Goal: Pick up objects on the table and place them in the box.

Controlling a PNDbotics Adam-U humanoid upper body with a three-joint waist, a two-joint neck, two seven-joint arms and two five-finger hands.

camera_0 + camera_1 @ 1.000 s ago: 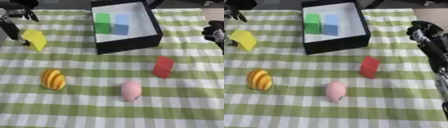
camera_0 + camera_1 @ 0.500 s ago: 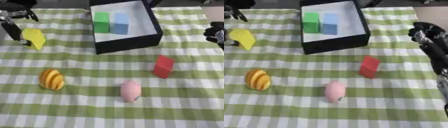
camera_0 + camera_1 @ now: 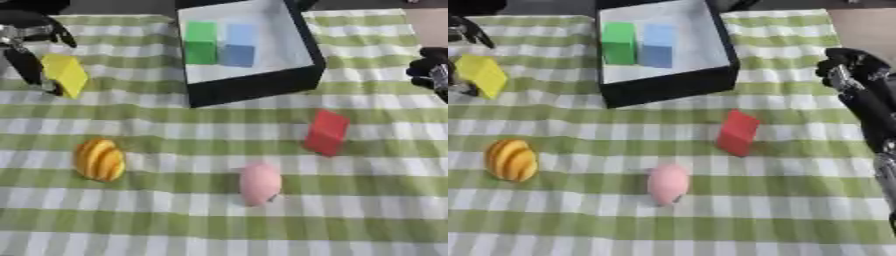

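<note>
My left hand [image 3: 28, 54] is at the far left, its fingers open round a tilted yellow block [image 3: 66, 74]. The black box [image 3: 262, 87] with a white floor stands at the top centre. It holds a green block [image 3: 200, 42] and a blue block [image 3: 238, 46]. On the checked cloth lie a red block [image 3: 326, 132], a pink egg-shaped thing [image 3: 260, 182] and an orange striped thing [image 3: 98, 159]. My right hand [image 3: 849, 65] hangs at the right edge with curled fingers and nothing in it, well right of the red block.
A green and white checked cloth [image 3: 175, 225] covers the table. My right forearm [image 3: 877, 125] runs down the right edge. Bare table surface [image 3: 866, 27] shows at the top right corner.
The yellow block and my left hand are in about the same place in the picture. The other things and my right hand have hardly moved; the view has drifted a little.
</note>
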